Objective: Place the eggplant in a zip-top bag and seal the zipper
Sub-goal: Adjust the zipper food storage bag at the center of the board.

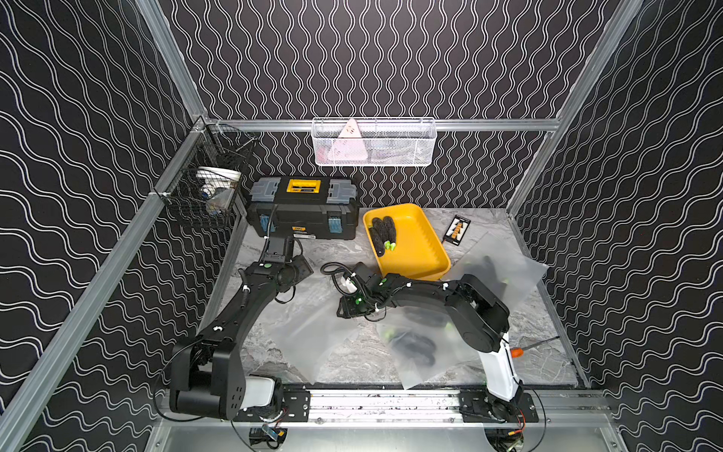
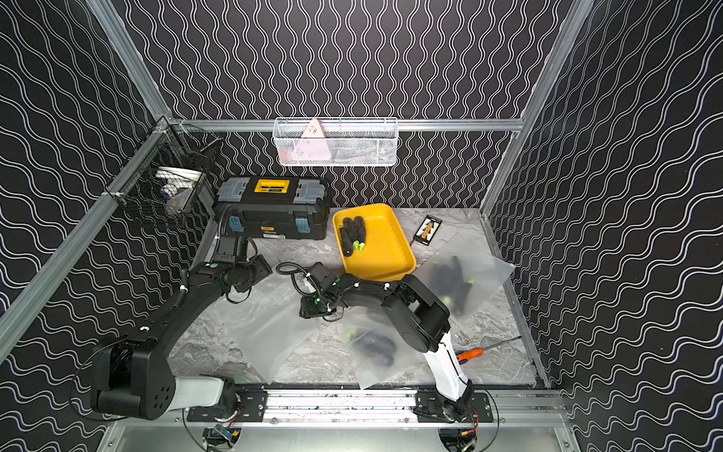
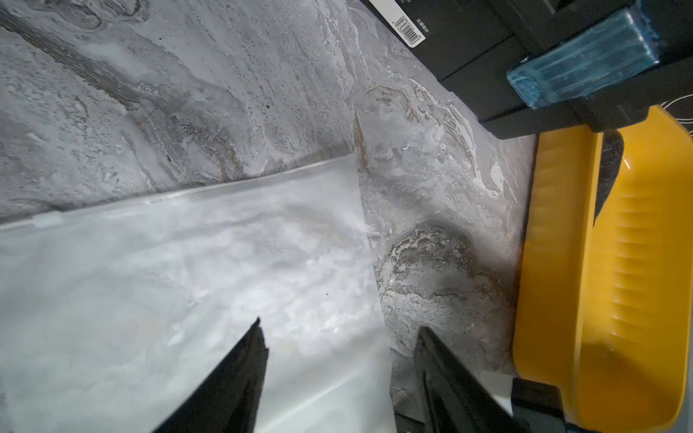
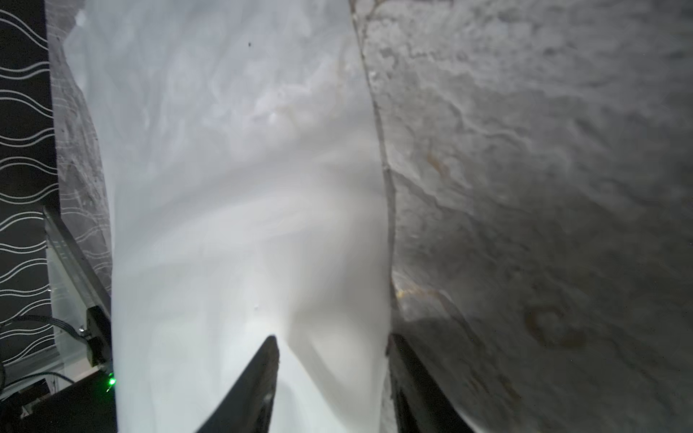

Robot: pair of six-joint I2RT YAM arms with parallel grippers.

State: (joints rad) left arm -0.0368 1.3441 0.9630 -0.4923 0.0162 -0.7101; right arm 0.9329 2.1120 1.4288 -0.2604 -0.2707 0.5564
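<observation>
Eggplants [image 1: 383,235] lie bunched in the yellow tray [image 1: 426,258], untouched, so the one I need has not been lifted out. On the near side of that tray, toward my base, an empty bag [image 3: 187,281] lies flat on the table [image 3: 431,187]. Its zipper strip [image 3: 225,187] runs along the edge facing away from me, and I cannot tell whether it is open.

My left gripper [image 3: 341,324] has its fingers apart over the bag's side edge, one finger above the plastic and one above bare table, gripping nothing. My right gripper [image 4: 332,336] is also spread, straddling a bag edge without pinching it.

Two other bags already show dark shapes with green tips inside: one [image 1: 414,346] in front of the tray, one [image 1: 493,274] just beside it, on the side away from the empty bag. Whether those are sealed I cannot tell.

For this bag, I judge everything remains: open the mouth, fetch an eggplant, slide it in, close the zipper.
</observation>
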